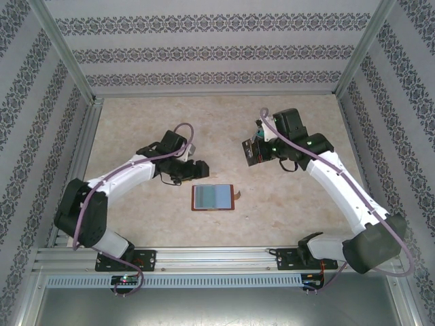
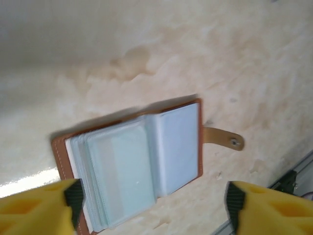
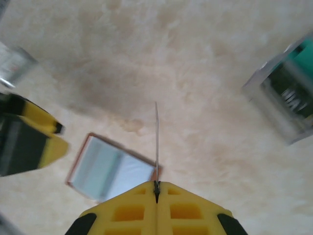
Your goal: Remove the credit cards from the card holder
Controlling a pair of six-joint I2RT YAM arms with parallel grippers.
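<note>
While the card holder point(image 1: 213, 197) lies flat and open around the middle of the beige surface point(image 1: 136, 122), there's loads of bare room on every side of it. A wide stretch runs beyond it up to the patterned back wall point(image 1: 217, 51), and there are open patches to its left and right before the side walls. Nearer than the holder is the metal rail point(image 1: 217, 257) where both arms are bolted, with a strip of bare surface between. In the left wrist view that rail peeks in just past the holder's snap tab point(image 2: 222, 138).

Left tool point(image 1: 198, 170) hangs just beyond the holder's far-left corner. Its yellow fingers point(image 2: 44, 208) are spread wide apart with nothing gripped.

Right tool point(image 1: 257, 151) is off beyond the holder's right end, well apart from it. It's pinched together on a credit card point(image 3: 156, 142), which shows edge-on as a thin line sticking out of the fingertips. A clear plastic box point(image 3: 286, 93) with teal and dark stuff inside sits blurry off to one side, well apart from the holder.

Holder itself has a brown leather cover with a stitched edge, spread like a little book, tab sticking out flat on its right side. Inside are pale blue-grey see-through sleeves, several fanned on the left half and one lying flat on the right half. Can't tell if any cards are in the sleeves.
</note>
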